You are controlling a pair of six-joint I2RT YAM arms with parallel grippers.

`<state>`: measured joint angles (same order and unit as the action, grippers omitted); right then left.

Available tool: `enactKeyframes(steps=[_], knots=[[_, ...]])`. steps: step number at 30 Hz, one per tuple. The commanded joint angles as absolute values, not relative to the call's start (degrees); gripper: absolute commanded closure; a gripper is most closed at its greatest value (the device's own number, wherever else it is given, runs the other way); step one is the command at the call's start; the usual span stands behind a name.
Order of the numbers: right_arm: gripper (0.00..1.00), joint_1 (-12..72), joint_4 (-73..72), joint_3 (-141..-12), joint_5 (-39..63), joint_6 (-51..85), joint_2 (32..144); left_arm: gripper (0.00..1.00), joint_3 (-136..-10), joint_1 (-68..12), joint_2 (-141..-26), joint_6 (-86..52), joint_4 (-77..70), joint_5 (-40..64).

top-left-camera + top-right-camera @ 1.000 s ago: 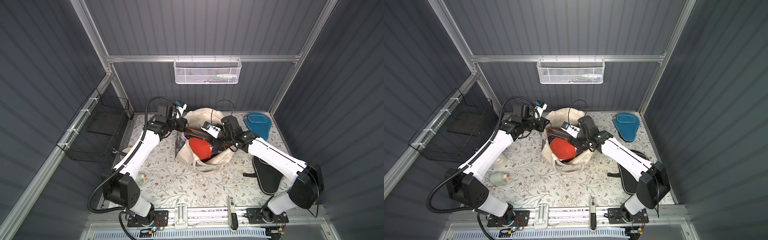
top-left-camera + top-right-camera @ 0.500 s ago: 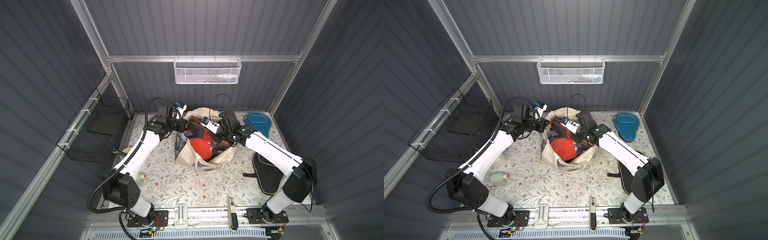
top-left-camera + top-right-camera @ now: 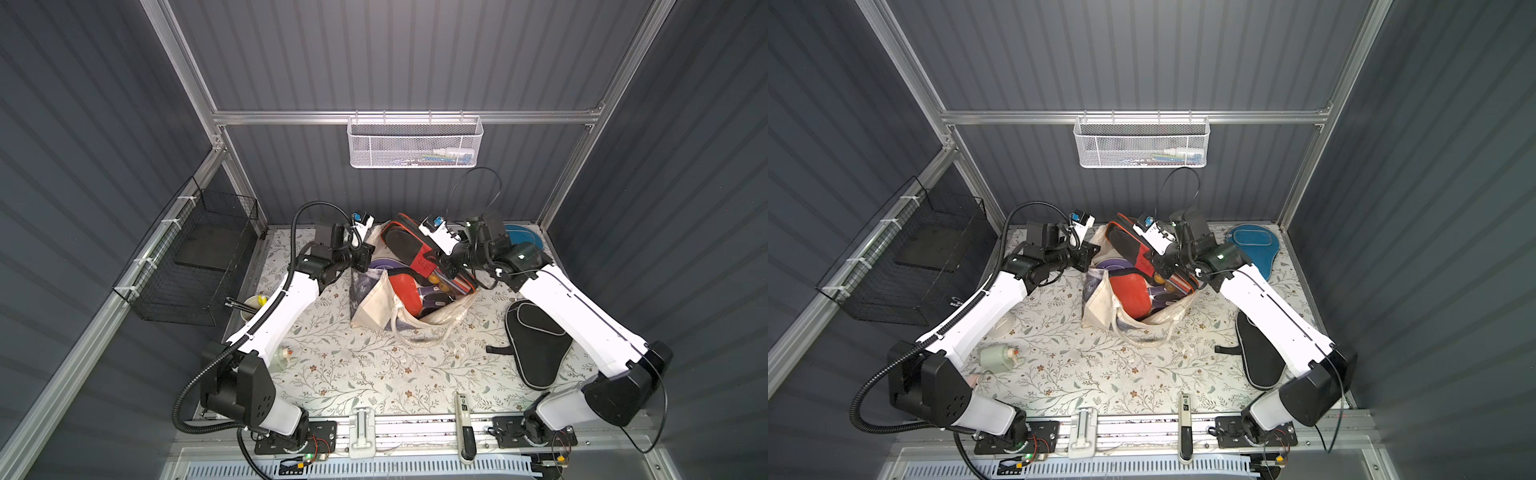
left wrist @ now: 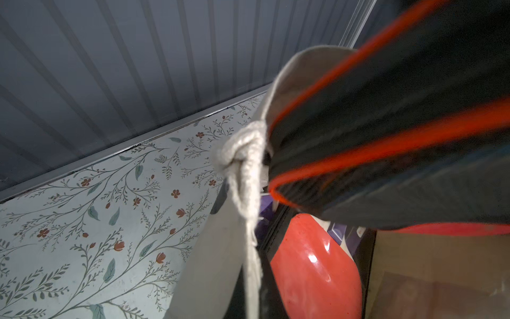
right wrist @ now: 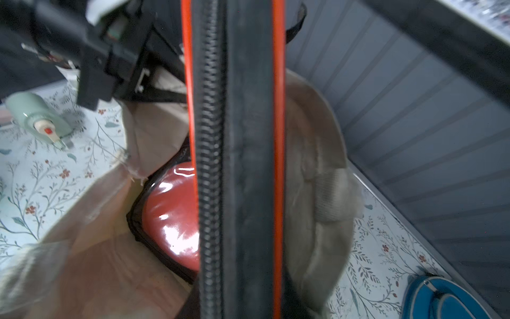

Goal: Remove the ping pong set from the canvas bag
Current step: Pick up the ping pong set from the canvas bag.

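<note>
The cream canvas bag (image 3: 374,303) (image 3: 1100,303) stands open in the middle of the table. My left gripper (image 3: 365,259) (image 3: 1090,253) is shut on its rim by the rope handle (image 4: 245,176). My right gripper (image 3: 444,266) (image 3: 1160,266) is shut on the red-and-black case (image 3: 405,245) (image 3: 1125,243), which tilts up out of the bag's mouth. Its zip edge (image 5: 237,138) runs straight into the jaws. Inside the bag lie a red paddle (image 3: 401,293) (image 4: 311,270) and a purple cover (image 3: 386,264). A blue cover (image 3: 519,239) and a black cover (image 3: 536,345) lie on the table.
A black wire basket (image 3: 195,257) hangs on the left wall and a white mesh basket (image 3: 415,143) on the back wall. A pale green bottle (image 3: 996,357) and a small bowl (image 3: 253,305) lie near the left arm. A tool (image 3: 463,415) sits at the front rail.
My right gripper has closed on the red-and-black case and raised it up and toward the back, out of the bag. The left arm has stayed where it was, holding the bag.
</note>
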<state>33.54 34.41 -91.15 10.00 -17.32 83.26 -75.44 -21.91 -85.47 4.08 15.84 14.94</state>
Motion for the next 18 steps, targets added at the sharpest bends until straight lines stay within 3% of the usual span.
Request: enactKeyframes(steps=[1, 18], knots=[[1.0, 31.27, 29.93, -94.83, 12.33, -12.47, 78.4, 1.0, -73.97, -21.8, -82.49, 5.6, 9.51, 18.43], [1.0, 18.87, 26.85, -100.44, 21.68, 3.42, 70.32, 1.0, -71.8, -21.87, -79.65, 5.02, 4.74, 22.23]])
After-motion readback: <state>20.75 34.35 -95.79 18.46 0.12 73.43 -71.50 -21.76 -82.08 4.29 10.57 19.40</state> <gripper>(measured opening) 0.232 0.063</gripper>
